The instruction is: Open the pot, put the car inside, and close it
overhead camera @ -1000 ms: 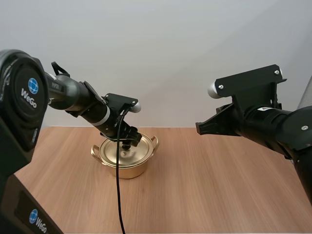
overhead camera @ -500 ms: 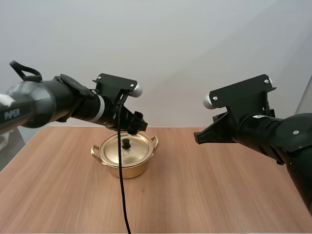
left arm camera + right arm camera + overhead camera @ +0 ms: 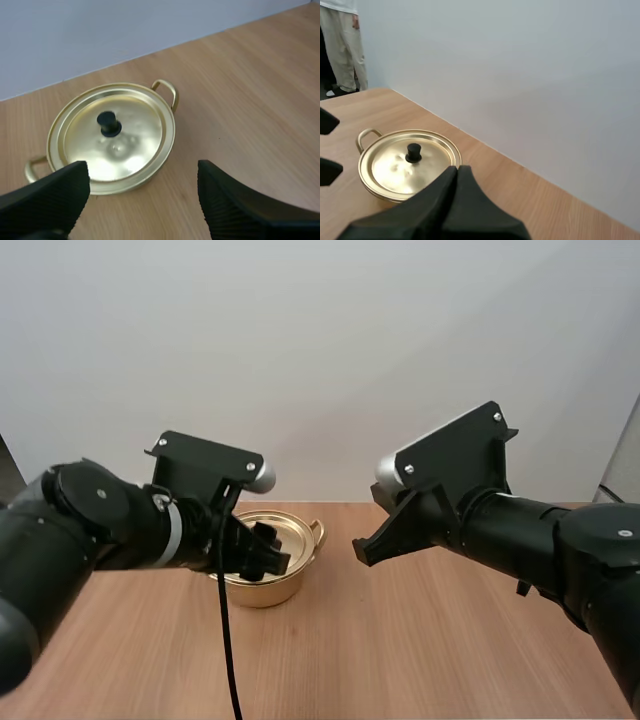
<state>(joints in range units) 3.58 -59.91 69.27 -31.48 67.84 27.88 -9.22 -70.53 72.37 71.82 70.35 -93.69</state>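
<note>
Left arm has backed off the pot, lid seated.

Pot [image 3: 262, 592] stands on the table [image 3: 420, 640] with its lid [image 3: 112, 137] on square and the black knob [image 3: 108, 123] upright at the lid's centre. A second ago the left gripper [image 3: 262, 552] was down on that knob. It then rose clear, and it now hangs on the near side of the pot, touching nothing, with its jaws spread wide and empty. The lid did not go with it. The right gripper [image 3: 362, 550] has swung in closer from the pot's right and is still well apart from it, its fingers pressed together on nothing. There is no car on the wood around the pot. My read is that the knob was released after closing, though I cannot tell whether the car is inside.
</note>
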